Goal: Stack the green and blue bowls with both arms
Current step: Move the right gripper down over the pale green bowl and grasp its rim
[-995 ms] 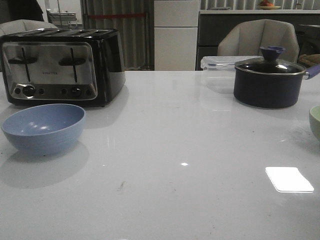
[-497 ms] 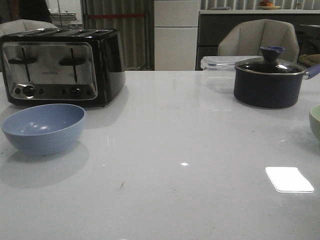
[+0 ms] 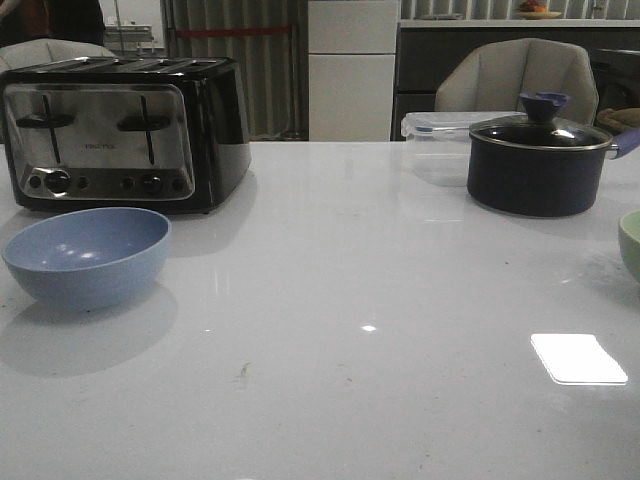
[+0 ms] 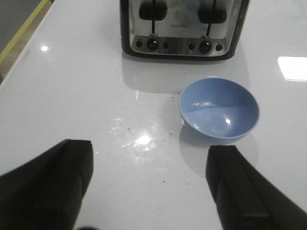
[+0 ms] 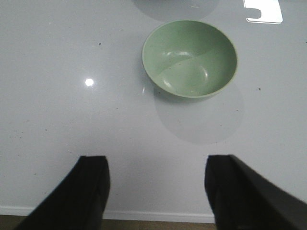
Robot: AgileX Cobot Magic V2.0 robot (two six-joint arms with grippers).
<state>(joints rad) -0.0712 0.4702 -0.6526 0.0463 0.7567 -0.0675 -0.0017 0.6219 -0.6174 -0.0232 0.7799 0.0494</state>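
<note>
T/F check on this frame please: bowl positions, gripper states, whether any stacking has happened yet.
1. The blue bowl sits in front of the toaster. True.
2. The green bowl is already nested in the blue one. False: they sit apart, green at the table's right edge, blue on the left.
3. The left gripper is open and holds nothing. True.
4. The right gripper is shut on the green bowl. False: it is open, short of the bowl.
5. The dark pot has its lid off. False: the lid is on.
</note>
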